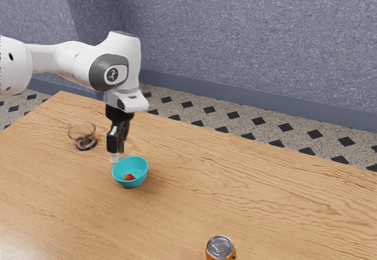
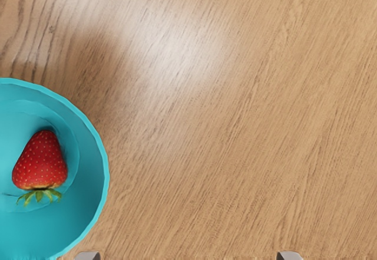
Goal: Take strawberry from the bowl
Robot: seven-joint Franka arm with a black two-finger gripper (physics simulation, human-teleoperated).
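Observation:
My gripper (image 1: 118, 153) hangs above the table, pointing down, just beside and above the turquoise bowl (image 1: 140, 171), on its exterior-view left side. In the wrist view, the two tips of the gripper (image 2: 188, 256) stand far apart at the lower edge; it is open with nothing held. The red strawberry (image 1: 129, 177) lies inside the bowl. Seen from the hand, the strawberry (image 2: 41, 161) rests on the bottom of the bowl (image 2: 93, 180), its green leaves showing, off to one side of the fingertips.
A clear glass bowl (image 1: 82, 134) stands on the wooden table (image 1: 283, 195), behind the gripper toward the exterior view's left. An orange can (image 1: 221, 249) is at the exterior view's lower edge, well away from the turquoise bowl. A speckled blue wall rises beyond the table.

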